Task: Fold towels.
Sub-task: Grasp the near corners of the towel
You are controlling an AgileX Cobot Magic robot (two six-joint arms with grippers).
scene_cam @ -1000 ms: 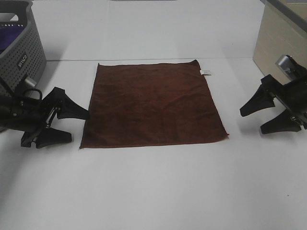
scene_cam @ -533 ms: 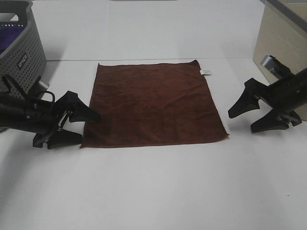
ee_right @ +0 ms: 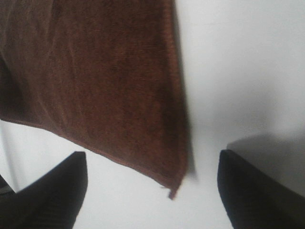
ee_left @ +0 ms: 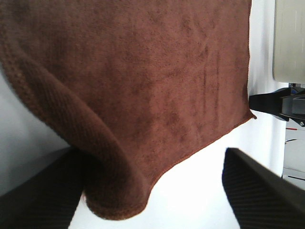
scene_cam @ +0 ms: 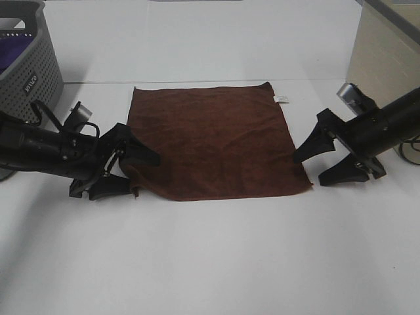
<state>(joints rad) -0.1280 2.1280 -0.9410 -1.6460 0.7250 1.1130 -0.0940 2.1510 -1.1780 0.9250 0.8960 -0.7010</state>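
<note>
A dark brown towel (scene_cam: 216, 138) lies spread flat on the white table (scene_cam: 210, 256). My left gripper (scene_cam: 134, 172) is open and straddles the towel's near left corner, which is pushed in and bunched into a raised fold (ee_left: 114, 191) between the jaws. My right gripper (scene_cam: 315, 164) is open and sits on the table just beside the towel's near right corner (ee_right: 174, 186), which lies flat between the two fingertips, nearer one of them. The towel also shows in the left wrist view (ee_left: 143, 71) and the right wrist view (ee_right: 95, 71).
A grey perforated laundry basket (scene_cam: 29, 69) with something purple inside stands at the far left. A beige box (scene_cam: 384, 56) stands at the far right. A small white tag (scene_cam: 281, 99) sticks out of the towel's far right corner.
Both grippers have moved inward to the towel's near corners. The left one has pushed the near left corner inward and rumpled it. The right one has reached the near right corner.
</note>
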